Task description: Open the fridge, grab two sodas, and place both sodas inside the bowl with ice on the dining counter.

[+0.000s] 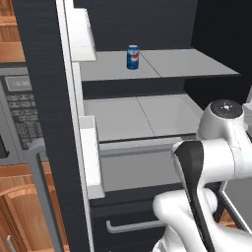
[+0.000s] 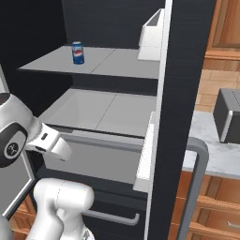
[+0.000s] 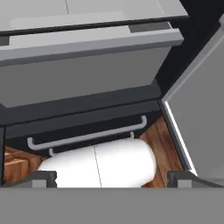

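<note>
Left base view: fridge (image 1: pixel 44 98) stands open, blue soda (image 1: pixel 133 57) alone on its upper shelf (image 1: pixel 162 64).
Hand (image 3: pixel 112 177) hangs low, fingers spread and empty; the reach up to that can looks next.

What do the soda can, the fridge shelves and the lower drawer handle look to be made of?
Soda can: likely metal, with a silver top and printed blue wrap. Fridge shelves: flat matte grey panels with a visible seam, plastic or painted metal; not transparent glass. Drawer handle: smooth pale grey bar, probably brushed metal, though the rendering leaves it open.
</note>
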Robot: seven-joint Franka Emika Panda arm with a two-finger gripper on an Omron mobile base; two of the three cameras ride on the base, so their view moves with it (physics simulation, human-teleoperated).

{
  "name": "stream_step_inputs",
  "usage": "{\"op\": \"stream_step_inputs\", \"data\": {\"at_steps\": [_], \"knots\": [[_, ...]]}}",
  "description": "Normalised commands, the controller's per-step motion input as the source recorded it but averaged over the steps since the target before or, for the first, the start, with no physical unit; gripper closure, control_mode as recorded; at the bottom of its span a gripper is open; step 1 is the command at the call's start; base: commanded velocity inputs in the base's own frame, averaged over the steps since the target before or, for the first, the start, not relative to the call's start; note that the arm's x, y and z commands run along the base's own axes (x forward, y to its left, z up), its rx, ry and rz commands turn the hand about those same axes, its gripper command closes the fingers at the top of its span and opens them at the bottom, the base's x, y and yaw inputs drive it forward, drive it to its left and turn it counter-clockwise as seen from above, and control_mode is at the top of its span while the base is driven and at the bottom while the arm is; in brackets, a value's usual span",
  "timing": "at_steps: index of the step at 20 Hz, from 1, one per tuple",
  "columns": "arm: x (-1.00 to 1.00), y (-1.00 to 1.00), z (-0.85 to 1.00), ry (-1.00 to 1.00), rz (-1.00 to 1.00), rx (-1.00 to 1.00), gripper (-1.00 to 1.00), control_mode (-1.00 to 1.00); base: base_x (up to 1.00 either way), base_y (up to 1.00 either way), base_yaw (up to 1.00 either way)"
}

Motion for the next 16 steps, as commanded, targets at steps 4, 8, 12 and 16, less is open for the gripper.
{"op": "stream_step_inputs", "data": {"at_steps": [4,8,12,16], "knots": [[0.57,0.48,0.00,-0.13,-0.57,-0.19,-1.00,-1.00,0.00,0.00,0.00],[0.35,0.62,0.06,-0.17,-0.46,-0.17,-1.00,-1.00,0.00,0.00,0.00],[-0.20,-0.18,0.03,-0.17,0.06,-0.02,-1.00,-1.00,0.00,0.00,0.00],[0.35,-0.24,-0.16,-0.03,0.42,0.00,-1.00,-1.00,0.00,0.00,0.00]]}}
